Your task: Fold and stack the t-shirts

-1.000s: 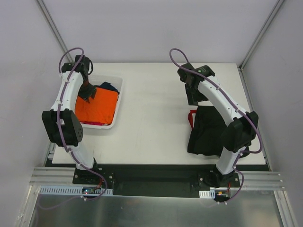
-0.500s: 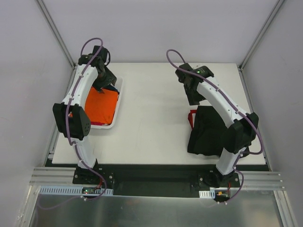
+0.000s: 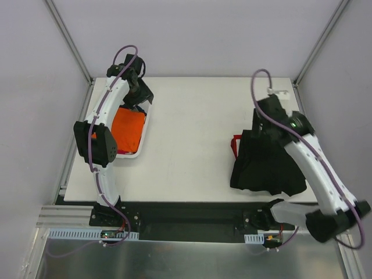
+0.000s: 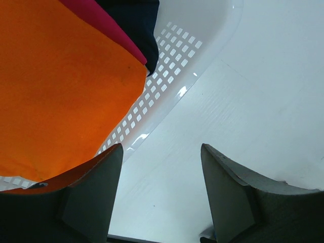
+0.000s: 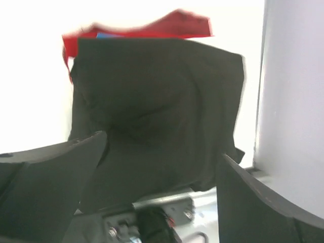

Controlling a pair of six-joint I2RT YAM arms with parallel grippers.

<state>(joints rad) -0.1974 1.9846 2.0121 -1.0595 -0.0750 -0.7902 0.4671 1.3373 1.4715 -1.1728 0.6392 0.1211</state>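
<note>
Inside lattice basket [image 4: 172, 66], smooth orange tee [image 3: 128, 129]; R side, rumpled black tee [image 3: 261, 165]; L pincer [image 4: 161, 149], R pincer [image 5: 162, 147] spread.

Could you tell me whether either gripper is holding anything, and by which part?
Nothing is held: the left gripper and the right gripper both stand open and empty.

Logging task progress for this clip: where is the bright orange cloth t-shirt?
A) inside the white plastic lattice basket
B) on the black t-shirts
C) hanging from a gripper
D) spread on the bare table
A: the bright orange cloth t-shirt lies inside the white plastic lattice basket at the table's left, apart from the black cloth t-shirts with red trim.
</note>
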